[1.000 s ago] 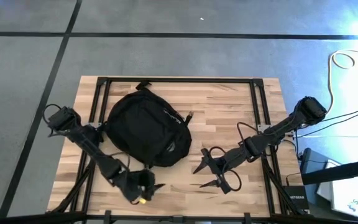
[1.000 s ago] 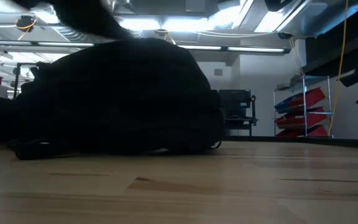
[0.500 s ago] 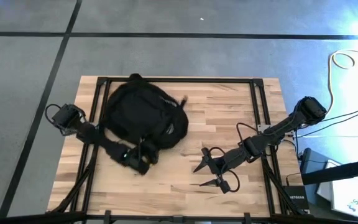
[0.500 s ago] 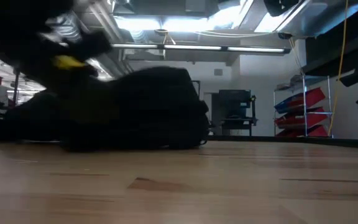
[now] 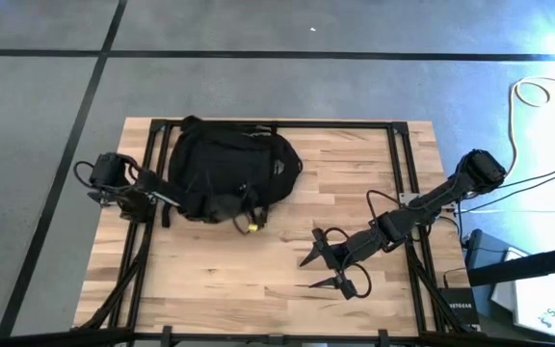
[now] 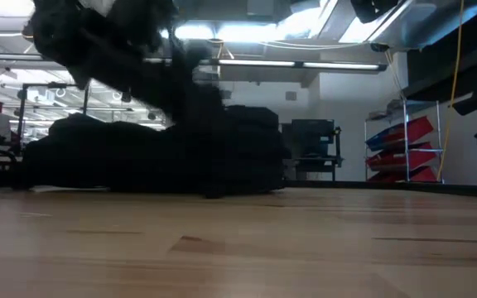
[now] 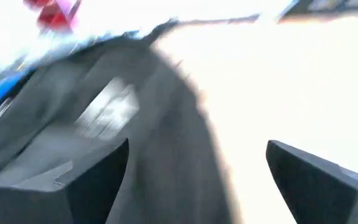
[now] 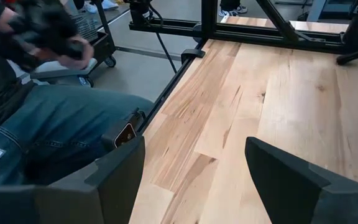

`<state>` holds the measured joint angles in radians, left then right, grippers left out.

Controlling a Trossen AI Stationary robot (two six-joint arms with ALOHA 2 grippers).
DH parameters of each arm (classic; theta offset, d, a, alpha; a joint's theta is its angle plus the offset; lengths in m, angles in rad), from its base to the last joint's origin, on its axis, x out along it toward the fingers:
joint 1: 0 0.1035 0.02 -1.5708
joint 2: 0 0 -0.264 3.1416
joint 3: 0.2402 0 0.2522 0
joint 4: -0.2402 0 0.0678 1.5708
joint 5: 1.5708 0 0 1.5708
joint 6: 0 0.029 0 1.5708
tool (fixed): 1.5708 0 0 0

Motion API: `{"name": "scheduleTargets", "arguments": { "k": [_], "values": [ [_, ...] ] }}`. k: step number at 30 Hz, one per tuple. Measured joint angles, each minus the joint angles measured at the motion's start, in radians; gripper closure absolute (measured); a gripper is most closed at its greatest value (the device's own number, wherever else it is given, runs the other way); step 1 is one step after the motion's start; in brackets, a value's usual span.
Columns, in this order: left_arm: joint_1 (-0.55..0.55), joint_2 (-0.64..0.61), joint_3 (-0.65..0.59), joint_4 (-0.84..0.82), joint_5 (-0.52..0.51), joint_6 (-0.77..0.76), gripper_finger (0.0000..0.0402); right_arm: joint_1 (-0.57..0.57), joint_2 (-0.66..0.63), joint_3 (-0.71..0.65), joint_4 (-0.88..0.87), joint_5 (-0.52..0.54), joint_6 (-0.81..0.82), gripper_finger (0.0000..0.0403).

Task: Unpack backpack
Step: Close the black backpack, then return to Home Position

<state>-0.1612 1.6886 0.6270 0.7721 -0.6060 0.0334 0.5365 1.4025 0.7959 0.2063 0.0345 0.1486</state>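
Wooden desk (image 5: 287, 280), backpack (image 5: 229, 173) at far-left corner. Left end effector (image 5: 244, 217) against its near edge, fingers spread; right end effector (image 5: 326, 265) open, idle, well apart. Risk: fabric snagging, bag dragged off edge.

The left tool (image 5: 244, 214) is sitting against the backpack (image 5: 231, 172) in the high view, black on black, but it is open and is not gripping fabric. The left wrist view is smearing badly: the backpack (image 7: 104, 124) is showing only as a grey blur. In the low view the left arm (image 6: 131, 58) is blurring across the backpack (image 6: 156, 153). A seated person (image 8: 48, 124) is being cut off by the right wrist view's edge.
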Motion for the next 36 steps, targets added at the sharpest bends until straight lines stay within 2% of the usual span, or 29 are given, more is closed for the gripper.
{"name": "scheduleTargets", "arguments": {
  "k": [7,12,17,22,26,32,36],
  "values": [
    [-0.184,-0.006,0.001,0.301,-0.086,0.198,0.0050,0.000,0.000,0.000,-0.026,0.002,0.000,0.0141],
    [-0.338,-0.048,0.001,0.308,-0.090,0.231,0.0050,0.000,0.001,-0.001,-0.048,0.036,0.001,0.0141],
    [-0.427,-0.053,0.001,0.288,-0.117,0.204,0.0050,0.000,0.001,-0.001,-0.048,0.120,0.001,0.0141],
    [-0.472,-0.052,0.001,0.205,-0.160,0.124,0.0050,0.000,0.002,-0.001,-0.051,0.166,-0.013,0.0141],
    [-0.525,-0.059,0.001,0.305,-0.186,0.226,0.0051,0.022,-0.020,-0.012,-0.026,0.247,-0.141,0.0154],
    [-0.485,-0.159,-0.051,0.312,-0.168,0.261,0.0051,-0.040,-0.102,-0.099,0.066,0.124,-0.198,0.0205],
    [-0.426,-0.245,-0.154,0.354,-0.020,0.215,0.0051,-0.078,-0.167,-0.200,0.118,0.095,-0.208,0.0231]
  ]
}}
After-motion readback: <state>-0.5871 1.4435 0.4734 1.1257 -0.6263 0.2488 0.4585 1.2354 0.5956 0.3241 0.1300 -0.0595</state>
